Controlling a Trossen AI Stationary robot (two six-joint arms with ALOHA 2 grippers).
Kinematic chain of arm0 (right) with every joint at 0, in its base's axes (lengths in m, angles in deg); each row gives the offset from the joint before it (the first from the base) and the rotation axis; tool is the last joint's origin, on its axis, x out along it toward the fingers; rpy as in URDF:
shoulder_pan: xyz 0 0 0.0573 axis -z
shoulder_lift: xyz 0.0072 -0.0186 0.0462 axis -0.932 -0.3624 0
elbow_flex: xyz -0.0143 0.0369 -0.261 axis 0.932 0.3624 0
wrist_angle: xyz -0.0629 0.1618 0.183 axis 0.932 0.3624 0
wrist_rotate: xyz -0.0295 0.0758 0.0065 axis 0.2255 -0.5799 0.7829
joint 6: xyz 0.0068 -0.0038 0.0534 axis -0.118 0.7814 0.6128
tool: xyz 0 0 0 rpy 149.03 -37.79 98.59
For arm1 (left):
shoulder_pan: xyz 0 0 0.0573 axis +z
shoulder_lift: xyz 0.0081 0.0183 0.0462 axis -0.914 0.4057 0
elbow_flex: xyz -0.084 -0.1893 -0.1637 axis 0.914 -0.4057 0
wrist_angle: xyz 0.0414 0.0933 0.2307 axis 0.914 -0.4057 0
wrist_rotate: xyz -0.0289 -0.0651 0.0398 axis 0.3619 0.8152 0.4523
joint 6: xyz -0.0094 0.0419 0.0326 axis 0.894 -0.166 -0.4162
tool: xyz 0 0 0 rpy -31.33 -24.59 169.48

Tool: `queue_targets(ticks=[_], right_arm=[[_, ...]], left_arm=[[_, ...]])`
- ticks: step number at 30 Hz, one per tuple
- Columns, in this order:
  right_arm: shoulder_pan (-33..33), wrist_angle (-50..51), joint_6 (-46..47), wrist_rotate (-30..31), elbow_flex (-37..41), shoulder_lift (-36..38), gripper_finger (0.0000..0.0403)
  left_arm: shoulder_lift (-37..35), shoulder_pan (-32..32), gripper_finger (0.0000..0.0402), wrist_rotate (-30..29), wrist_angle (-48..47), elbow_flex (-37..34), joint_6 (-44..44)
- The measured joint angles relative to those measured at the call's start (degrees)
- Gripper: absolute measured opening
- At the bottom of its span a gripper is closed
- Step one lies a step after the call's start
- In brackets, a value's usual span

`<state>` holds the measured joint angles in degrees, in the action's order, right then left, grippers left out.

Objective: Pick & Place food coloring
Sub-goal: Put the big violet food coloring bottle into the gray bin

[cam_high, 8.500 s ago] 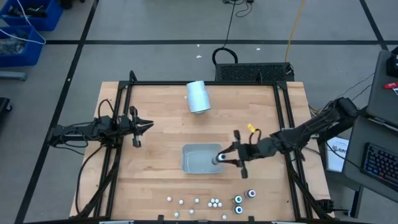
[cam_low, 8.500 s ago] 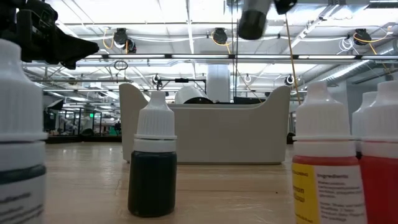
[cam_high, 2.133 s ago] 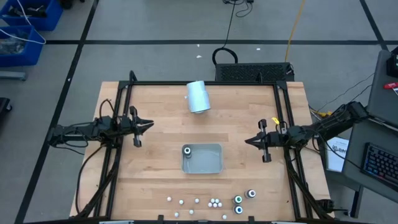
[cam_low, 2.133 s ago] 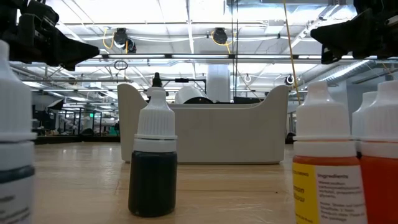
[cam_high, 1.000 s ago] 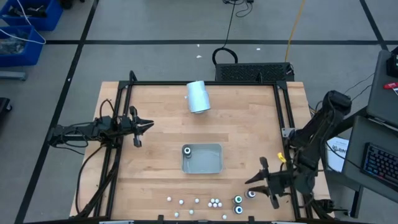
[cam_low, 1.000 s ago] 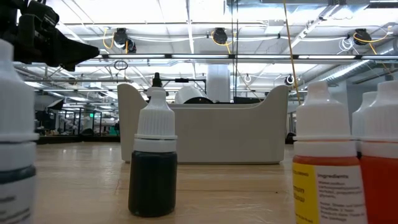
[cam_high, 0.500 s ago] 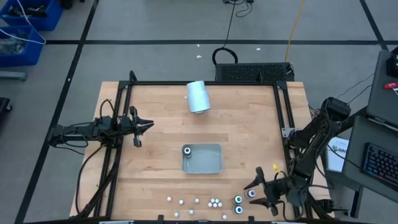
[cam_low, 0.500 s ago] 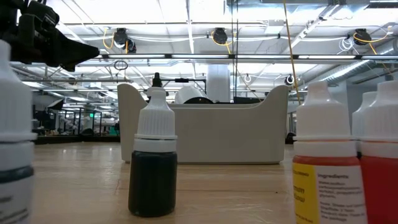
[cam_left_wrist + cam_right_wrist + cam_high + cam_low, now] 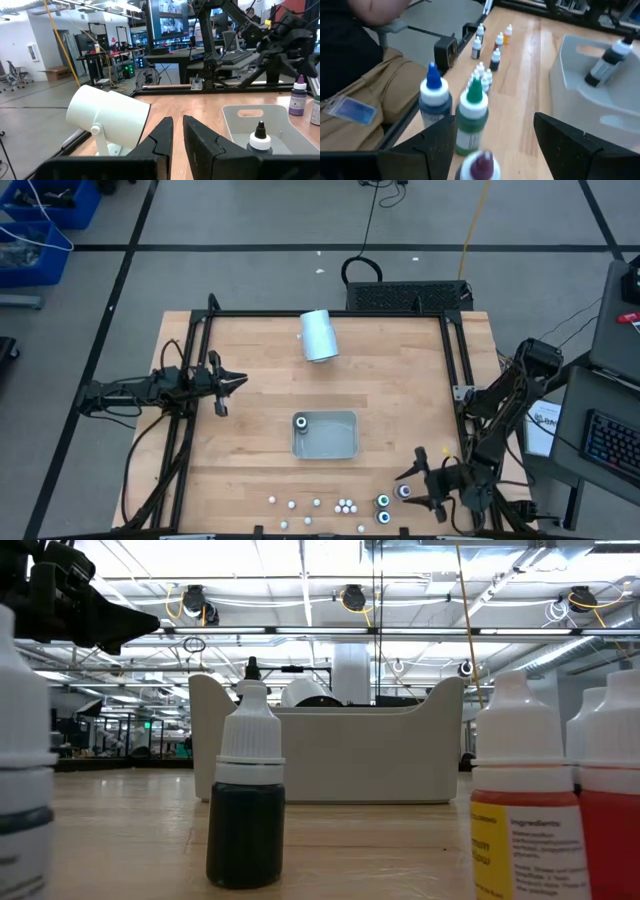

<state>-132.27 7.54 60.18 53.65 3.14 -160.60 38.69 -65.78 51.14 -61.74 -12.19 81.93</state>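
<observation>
Apparently right gripper [image 9: 418,488] beside food coloring [image 9: 384,502]

Pale tones on blond wood

A grey rectangular plastic tray [image 9: 326,435] sits on the light striped wooden table [image 9: 260,380]; white-capped bottles [image 9: 245,790] hold dark, yellow-orange [image 9: 520,790] and red liquid; pale-blue cylinder [image 9: 319,336].

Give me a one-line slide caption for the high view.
Open right gripper approaches food coloring bottles at the table's near edge; one bottle in the grey tray.
</observation>
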Motion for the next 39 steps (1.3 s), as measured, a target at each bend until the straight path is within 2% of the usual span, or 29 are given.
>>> queue_targets(ticks=[6, 15, 24, 33, 39], right_arm=[[-0.04, -9.84, 0.46, -0.47, 5.68, 0.02, 0.0254], [-0.04, -17.98, 0.22, -2.28, 11.5, 0.0, 0.0254], [0.03, -18.91, 0.06, -3.96, 11.8, -0.96, 0.0254], [0.02, -25.5, -1.04, -5.03, 11.82, -6.3, 0.0253], [0.01, -27.92, -4.56, -5.02, 11.82, -6.67, 0.023]], left_arm=[[0.01, 0.0, 0.0051, 0.0, 0.01, 0.0, -0.01], [0.01, 0.01, 0.0051, 0.0, 0.03, 0.0, -0.02], [-0.01, -0.02, 0.0051, 0.0, 0.01, 0.0, -0.02], [0.0, 0.0, 0.0051, 0.0, -0.01, 0.0, -0.04], [0.0, -0.02, 0.0051, 0.0, -0.01, 0.0, -0.04]])
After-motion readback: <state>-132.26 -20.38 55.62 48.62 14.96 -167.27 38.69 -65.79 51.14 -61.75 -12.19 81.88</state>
